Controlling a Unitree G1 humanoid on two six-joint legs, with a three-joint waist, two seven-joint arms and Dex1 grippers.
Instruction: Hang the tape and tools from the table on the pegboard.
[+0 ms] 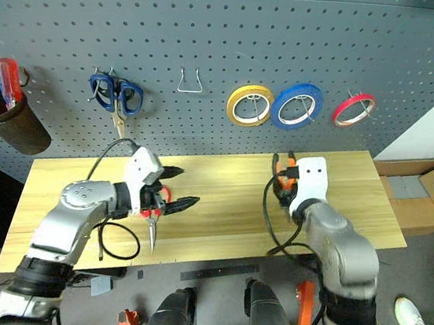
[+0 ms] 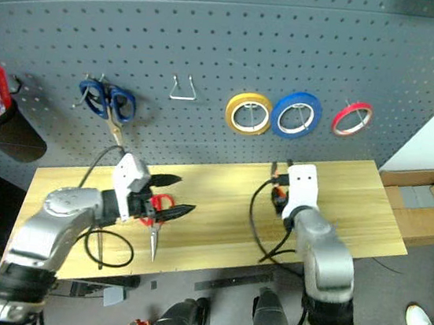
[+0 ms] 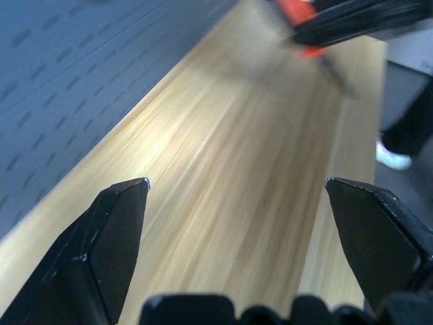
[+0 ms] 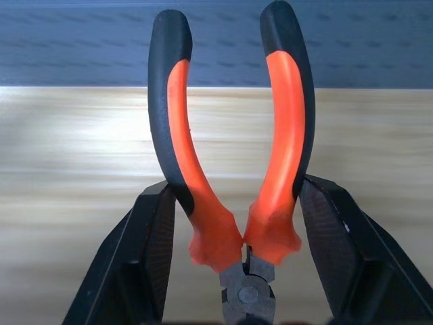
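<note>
right fingers (image 4: 152,250) clamp the pliers (image 4: 233,162) low by the pivot; left gripper (image 3: 237,196) gapes wide, empty; pliers may swivel and slip off.

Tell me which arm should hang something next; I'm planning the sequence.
Right: its tool already grips the pliers facing the pegboard. The left tool is open and empty above the table.

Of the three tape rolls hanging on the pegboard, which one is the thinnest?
The red tape, the rightmost of the three. Its ring is a slim band around a wide hollow centre, while the yellow roll and the blue roll beside it have thicker bands.
</note>
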